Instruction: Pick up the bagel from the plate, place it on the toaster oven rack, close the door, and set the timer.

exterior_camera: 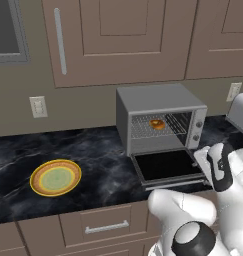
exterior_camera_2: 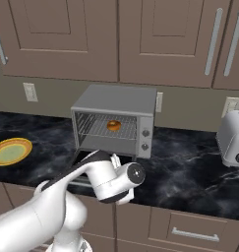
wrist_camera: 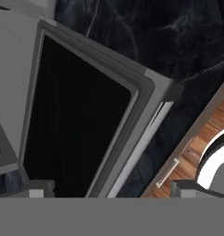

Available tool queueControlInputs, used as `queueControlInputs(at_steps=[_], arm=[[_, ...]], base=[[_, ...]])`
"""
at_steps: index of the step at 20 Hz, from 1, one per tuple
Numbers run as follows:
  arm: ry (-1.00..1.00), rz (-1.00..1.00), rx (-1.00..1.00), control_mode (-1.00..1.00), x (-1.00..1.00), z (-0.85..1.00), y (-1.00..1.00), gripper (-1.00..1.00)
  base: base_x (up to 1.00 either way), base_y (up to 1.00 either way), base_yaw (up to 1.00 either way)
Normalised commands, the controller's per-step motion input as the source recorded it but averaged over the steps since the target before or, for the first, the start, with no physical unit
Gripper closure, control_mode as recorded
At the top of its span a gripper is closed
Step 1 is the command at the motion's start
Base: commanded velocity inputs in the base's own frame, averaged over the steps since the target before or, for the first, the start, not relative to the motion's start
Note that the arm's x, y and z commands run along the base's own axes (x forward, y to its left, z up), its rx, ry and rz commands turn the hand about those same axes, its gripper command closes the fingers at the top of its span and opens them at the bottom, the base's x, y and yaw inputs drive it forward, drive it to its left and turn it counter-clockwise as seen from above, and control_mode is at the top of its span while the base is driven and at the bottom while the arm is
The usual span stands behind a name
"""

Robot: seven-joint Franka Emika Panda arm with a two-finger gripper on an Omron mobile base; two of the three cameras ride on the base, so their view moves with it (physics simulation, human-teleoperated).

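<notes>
A black marbled counter (exterior_camera: 98,160) runs across the middle of the left base view. On it rest the plate (exterior_camera: 56,177) at lower left, a grey toaster oven (exterior_camera: 158,117) at centre right, and a silver toaster (exterior_camera_2: 232,138) at the right base view's right edge.

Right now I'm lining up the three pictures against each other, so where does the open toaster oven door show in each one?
Left base view: the door lies folded down flat, lower right of centre, below the bagel.
Right base view: a strip of the door shows left of centre, above the arm.
Hand view: its dark pane and silver handle run from upper left to bottom centre.
Shared landmark: the black marble counter.
</notes>
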Motion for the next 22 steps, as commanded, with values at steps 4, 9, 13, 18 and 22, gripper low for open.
queueControlInputs(at_steps=[4,9,13,18,22], arm=[[0.00,-0.12,0.00,-1.00,0.06,-0.05,0.24,-1.00],[0.00,-0.13,0.00,-1.00,0.17,-0.11,0.22,-1.00],[0.03,-0.14,0.00,-1.00,0.32,-0.12,0.16,-1.00],[0.05,-0.14,0.00,-1.00,0.49,-0.12,0.01,-1.00],[0.06,-0.13,0.00,-1.00,0.51,-0.18,0.00,-1.00]], base=[[0.00,0.00,0.00],[0.00,0.00,0.00],[0.00,0.00,0.00],[0.00,0.00,0.00],[0.00,0.00,0.00]])
